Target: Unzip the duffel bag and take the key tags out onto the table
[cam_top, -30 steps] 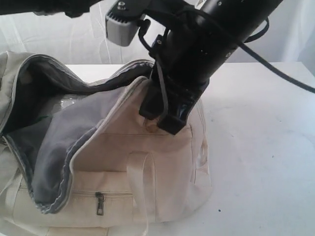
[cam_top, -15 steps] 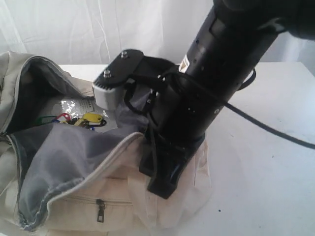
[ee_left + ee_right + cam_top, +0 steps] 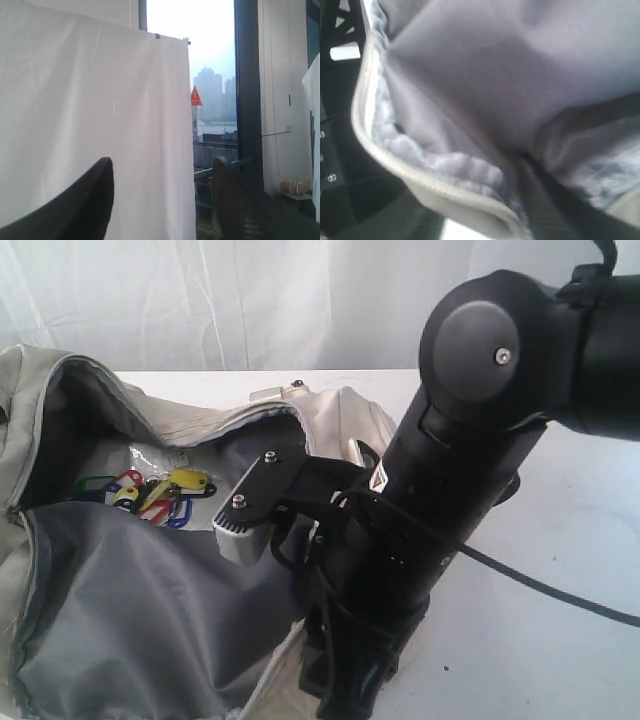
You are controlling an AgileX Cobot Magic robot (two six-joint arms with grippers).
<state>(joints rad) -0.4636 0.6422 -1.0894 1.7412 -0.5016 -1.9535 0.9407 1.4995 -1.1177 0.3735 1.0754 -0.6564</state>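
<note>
The cream duffel bag (image 3: 335,418) lies open on the white table (image 3: 560,610), its grey lining flap (image 3: 150,610) spread toward the front. Inside, on the bag's floor, sits the bunch of coloured key tags (image 3: 152,494), uncovered. My right gripper (image 3: 345,692) is low at the front, opening at the flap's edge; up close, its dark finger (image 3: 547,200) presses the grey lining beside the pale zipper edge (image 3: 420,181). In the left wrist view my left gripper (image 3: 163,164) is open, holds nothing and faces a white curtain; it does not show in the exterior view.
My bulky black right arm (image 3: 470,450) stands in front of the bag's right end and hides it. A clear plastic sheet (image 3: 150,457) lies under the tags. A white curtain (image 3: 250,300) hangs behind the table. Bare tabletop shows to the right.
My right arm has dropped down and toward the front drawing the flap along, and its gripper is now opening. The bag mouth has opened wider and the key tags have come into view.
</note>
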